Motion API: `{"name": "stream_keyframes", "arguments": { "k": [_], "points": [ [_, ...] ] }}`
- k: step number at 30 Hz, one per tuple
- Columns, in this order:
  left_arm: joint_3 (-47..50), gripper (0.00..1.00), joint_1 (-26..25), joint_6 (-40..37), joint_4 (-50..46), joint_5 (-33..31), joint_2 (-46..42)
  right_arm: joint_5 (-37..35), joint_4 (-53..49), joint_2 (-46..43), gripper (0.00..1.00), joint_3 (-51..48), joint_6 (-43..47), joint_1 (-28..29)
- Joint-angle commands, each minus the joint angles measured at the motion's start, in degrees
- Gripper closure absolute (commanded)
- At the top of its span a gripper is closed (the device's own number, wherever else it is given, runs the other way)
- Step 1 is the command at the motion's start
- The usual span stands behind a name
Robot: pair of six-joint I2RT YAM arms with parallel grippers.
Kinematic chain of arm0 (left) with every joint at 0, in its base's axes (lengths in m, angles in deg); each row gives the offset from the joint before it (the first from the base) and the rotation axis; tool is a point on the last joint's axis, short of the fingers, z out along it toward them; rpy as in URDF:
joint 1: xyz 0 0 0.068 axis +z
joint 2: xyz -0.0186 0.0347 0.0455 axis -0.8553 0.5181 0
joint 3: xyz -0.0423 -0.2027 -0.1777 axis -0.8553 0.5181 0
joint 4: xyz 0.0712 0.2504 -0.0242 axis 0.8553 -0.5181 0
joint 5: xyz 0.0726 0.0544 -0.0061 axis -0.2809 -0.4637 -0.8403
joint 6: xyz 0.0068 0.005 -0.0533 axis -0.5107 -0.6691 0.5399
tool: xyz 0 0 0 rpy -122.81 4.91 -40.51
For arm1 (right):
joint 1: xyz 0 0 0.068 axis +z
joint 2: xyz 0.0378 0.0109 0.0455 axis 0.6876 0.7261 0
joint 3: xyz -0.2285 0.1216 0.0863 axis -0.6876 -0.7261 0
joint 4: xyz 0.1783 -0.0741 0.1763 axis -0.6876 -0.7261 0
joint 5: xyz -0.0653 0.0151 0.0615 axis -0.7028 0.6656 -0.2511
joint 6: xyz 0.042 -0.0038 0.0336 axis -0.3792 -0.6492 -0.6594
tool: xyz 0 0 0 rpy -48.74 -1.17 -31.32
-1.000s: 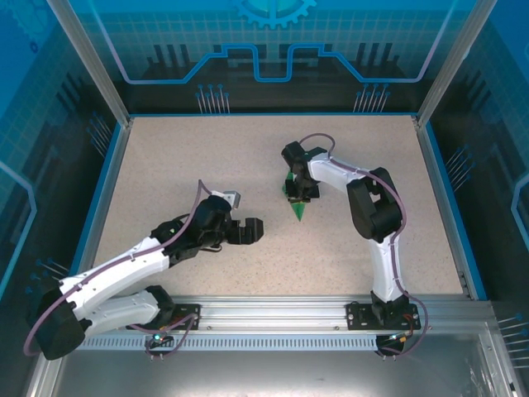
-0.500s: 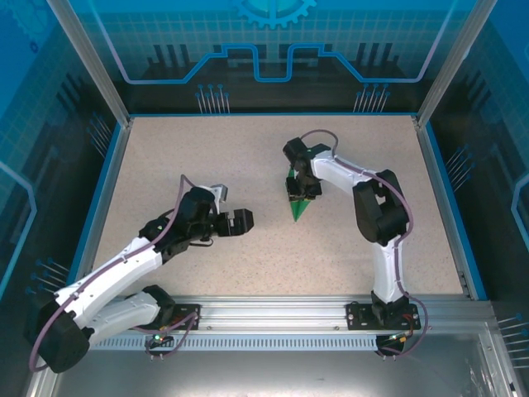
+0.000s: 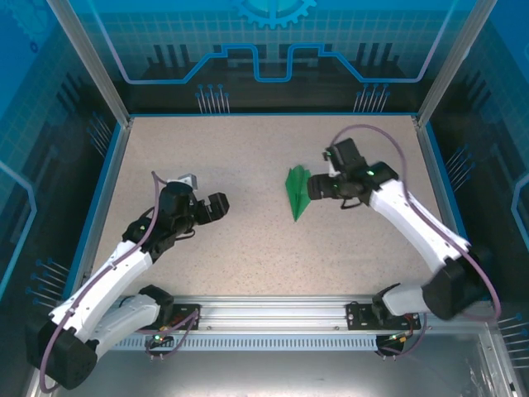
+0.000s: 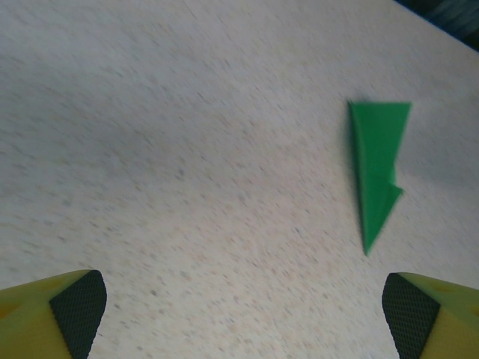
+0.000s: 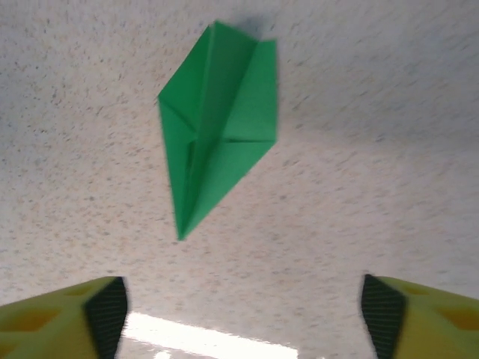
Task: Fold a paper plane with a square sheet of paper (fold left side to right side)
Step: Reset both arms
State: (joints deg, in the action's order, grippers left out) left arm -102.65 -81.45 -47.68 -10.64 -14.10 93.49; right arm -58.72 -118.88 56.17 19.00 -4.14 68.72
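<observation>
Tabletop (image 3: 248, 149) under the left gripper (image 3: 218, 207) and right gripper (image 3: 313, 188): beige speckled laminate, matte, with blue trim (image 3: 273, 114) on 3 sides. Beyond both tools, past the far edge: back wall panel (image 3: 273, 50), translucent blue, printed with circuit lines and a gear. Similar blue side panels (image 3: 41, 165) outboard of each tool. 2 aluminium posts (image 3: 89, 62) at the far corners. Behind the tools: slotted aluminium rail (image 3: 273, 308), then bare metal sheet (image 3: 273, 372). Light even and diffuse. 1 glare strip (image 5: 202, 338) on the surface between the right tool's fingertips.
</observation>
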Motion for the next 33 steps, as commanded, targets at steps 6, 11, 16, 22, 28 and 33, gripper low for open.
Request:
{"name": "stream_keyframes", "arguments": {
  "k": [6,11,16,22,28,33],
  "points": [
    [5.2,0.01,0.9,-11.0,12.2,-24.1,-2.4,-11.1,16.1,-20.7,0.01,-21.5,6.0,-12.8],
    [10.1,0.01,2.5,-20.1,22.7,-29.5,1.1,-9.4,38.2,-24.7,0.01,-37.8,11.6,-19.9],
    [14.3,0.01,6.2,-25.1,32.2,-28.1,7.0,-5.2,56.1,-19.1,0.01,-46.8,13.0,-23.2],
    [21.1,0.01,7.1,-31.6,48.0,-20.8,12.8,0.3,69.0,-8.5,0.01,-47.4,17.8,-23.7],
    [21.9,0.01,9.6,-34.8,56.8,-10.6,18.5,4.9,78.9,-2.1,0.01,-46.7,21.4,-24.0],
    [21.0,0.01,14.2,-34.7,62.1,-2.8,22.6,11.8,78.4,0.5,0.01,-44.4,23.4,-24.4]
  ]
}}
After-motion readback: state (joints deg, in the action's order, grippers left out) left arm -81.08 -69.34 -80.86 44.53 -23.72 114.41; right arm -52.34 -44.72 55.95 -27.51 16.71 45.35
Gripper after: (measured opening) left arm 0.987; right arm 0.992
